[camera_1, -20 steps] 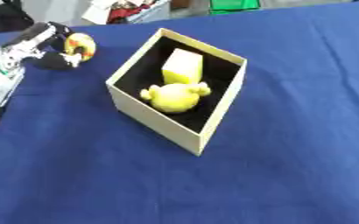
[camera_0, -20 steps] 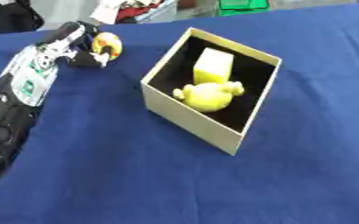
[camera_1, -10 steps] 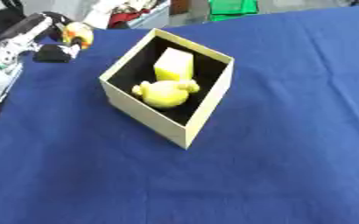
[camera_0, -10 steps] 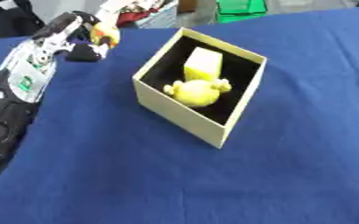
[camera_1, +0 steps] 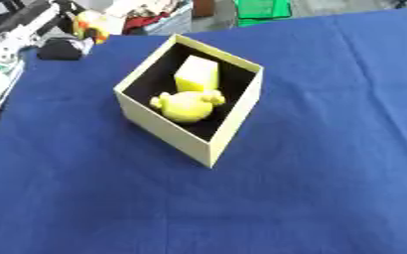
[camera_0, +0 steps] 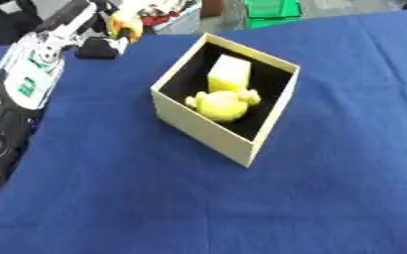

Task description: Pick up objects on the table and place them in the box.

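Note:
An open cream cardboard box (camera_0: 203,131) with a dark inside stands on the blue cloth at centre. In it lie a pale yellow block (camera_0: 229,73) and a round yellow toy (camera_0: 223,104). My left arm comes in along the left edge, and my left hand (camera_0: 84,19) is at the far top left, left of the box and apart from it. Its fingers curl round a small yellow and orange toy (camera_0: 124,24). A black part (camera_0: 97,48) shows just under the hand; I cannot tell whether it belongs to the hand. My right hand shows in no view.
The blue cloth (camera_0: 328,188) covers the table to the right of and in front of the box. Beyond the far edge are a green crate (camera_1: 263,8) and mixed clutter (camera_1: 151,17).
My left hand has moved toward the top of the view, with the yellow and orange toy in it. The box and its contents hold their place.

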`<state>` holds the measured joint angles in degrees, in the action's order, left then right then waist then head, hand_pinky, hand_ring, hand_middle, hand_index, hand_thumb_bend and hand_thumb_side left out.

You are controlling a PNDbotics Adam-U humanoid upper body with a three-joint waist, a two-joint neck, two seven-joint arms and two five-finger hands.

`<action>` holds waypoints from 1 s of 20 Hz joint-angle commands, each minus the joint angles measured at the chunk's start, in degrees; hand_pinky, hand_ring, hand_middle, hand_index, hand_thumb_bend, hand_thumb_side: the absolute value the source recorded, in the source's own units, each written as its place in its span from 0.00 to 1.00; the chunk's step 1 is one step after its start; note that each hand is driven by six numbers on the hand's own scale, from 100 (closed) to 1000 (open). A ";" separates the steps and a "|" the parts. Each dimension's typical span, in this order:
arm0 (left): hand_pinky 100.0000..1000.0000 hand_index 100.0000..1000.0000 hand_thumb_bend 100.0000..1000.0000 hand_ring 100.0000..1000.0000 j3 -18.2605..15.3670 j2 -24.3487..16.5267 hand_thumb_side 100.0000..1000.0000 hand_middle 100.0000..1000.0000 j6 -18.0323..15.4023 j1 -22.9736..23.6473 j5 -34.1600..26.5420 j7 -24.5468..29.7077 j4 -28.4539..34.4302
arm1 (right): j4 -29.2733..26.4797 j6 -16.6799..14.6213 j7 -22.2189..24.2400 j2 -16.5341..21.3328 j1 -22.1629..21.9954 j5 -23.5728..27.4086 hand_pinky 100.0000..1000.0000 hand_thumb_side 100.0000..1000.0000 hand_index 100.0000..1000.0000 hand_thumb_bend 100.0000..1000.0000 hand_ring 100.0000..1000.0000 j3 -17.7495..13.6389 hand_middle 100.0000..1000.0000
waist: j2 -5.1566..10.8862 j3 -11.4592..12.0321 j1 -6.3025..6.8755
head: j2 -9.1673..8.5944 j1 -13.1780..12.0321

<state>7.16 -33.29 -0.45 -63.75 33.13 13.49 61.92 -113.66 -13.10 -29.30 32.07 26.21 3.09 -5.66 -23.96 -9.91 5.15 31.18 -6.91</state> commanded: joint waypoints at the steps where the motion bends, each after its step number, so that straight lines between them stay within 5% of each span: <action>1: 0.68 0.72 0.00 0.57 0.90 -0.87 0.23 0.65 -0.08 -1.76 -1.31 0.79 3.27 | -0.93 -0.01 -0.08 0.91 0.47 0.26 0.83 0.84 0.74 0.00 0.67 -0.61 0.62 | 1.93 -0.16 -0.36 | 0.34 0.22; 20: 0.67 0.72 0.00 0.56 8.53 9.17 0.27 0.64 -0.85 -1.82 -4.43 5.79 10.77 | -0.93 -0.04 0.34 0.08 1.44 0.69 0.82 0.84 0.74 0.00 0.67 -0.22 0.62 | 2.60 -1.65 -0.19 | 4.23 3.69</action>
<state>15.78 -24.16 -1.15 -64.55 28.59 19.00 71.26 -113.66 -13.06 -29.20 31.49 26.82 3.60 -5.60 -23.10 -11.43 5.29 34.82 -3.17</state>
